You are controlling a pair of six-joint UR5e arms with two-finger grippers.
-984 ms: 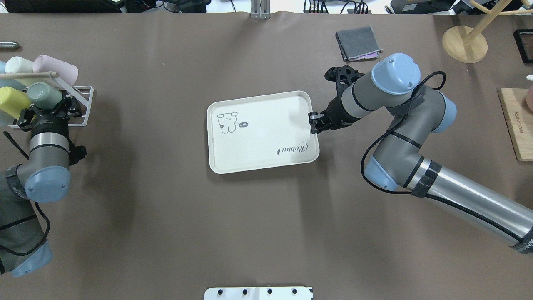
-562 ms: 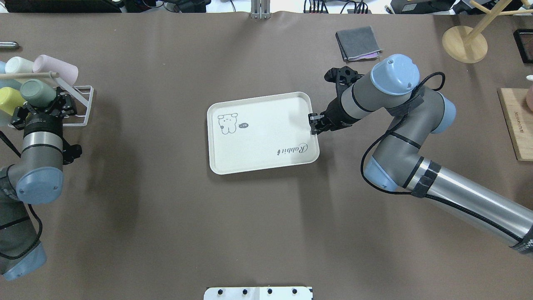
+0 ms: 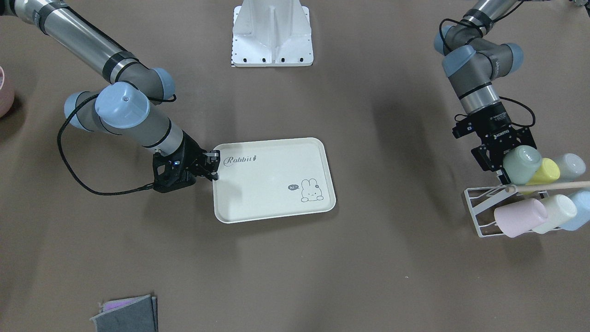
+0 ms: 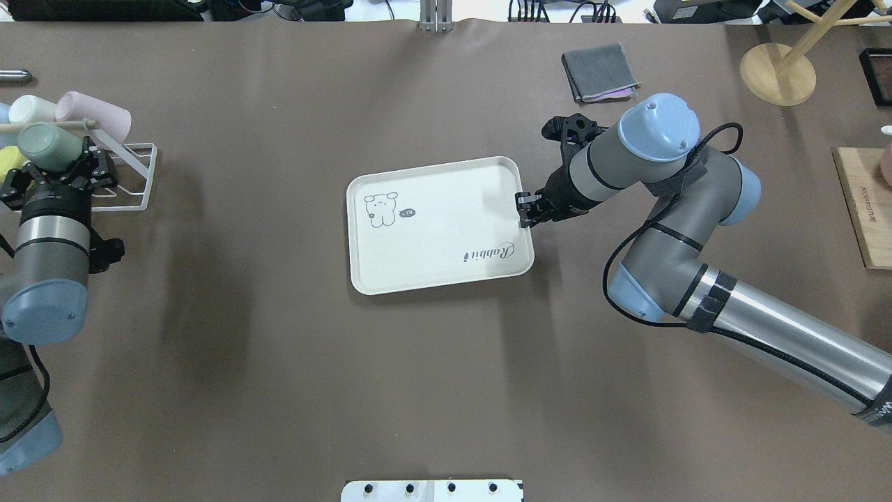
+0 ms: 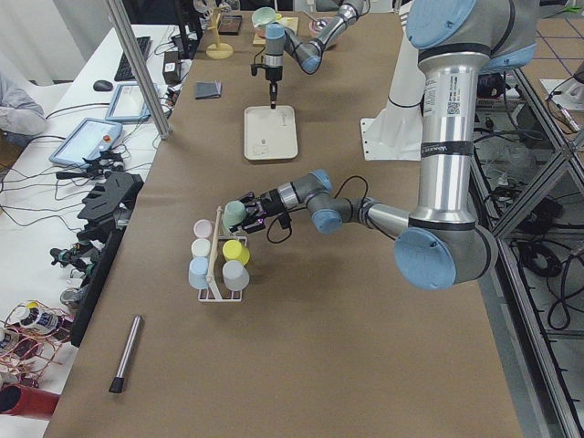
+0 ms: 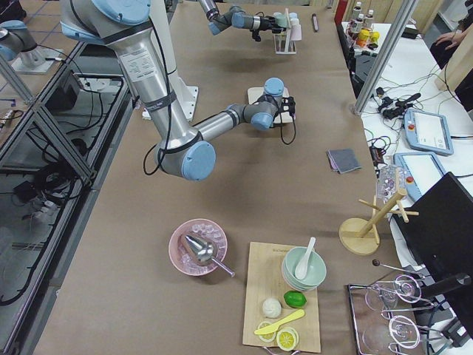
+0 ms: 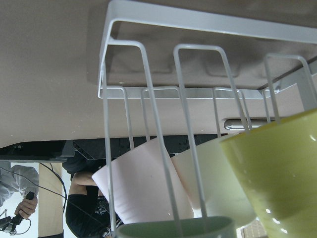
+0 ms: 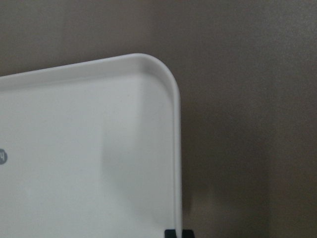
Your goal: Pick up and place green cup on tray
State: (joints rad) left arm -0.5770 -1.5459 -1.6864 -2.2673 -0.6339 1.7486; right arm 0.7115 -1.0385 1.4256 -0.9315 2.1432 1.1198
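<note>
**Green cup being lifted off rack, not yet on tray**

Since 1 s ago the L arm has moved mainly up and taken the green cup w/ it. The tray has barely shifted.

The cup is in the L gripper, fingers pinching it at the rim end, base pointing up. It's held upside down, above the white wire rack, beside a yellow-green cup and well apart from the tray. The R gripper is pressed together on the rim of the tray's short edge, by the "Rabbit" script.

The cup is plain, no handle, muted sage-green, slightly tapered. The tray is cream w/ rounded corners and a bunny drawing.

Pink and cream cups are on the rack. The table has a brown cover. At its far side are a folded grey cloth and a wooden stand. The side views show benches w/ tablets and cables, and a person at the edge.
</note>
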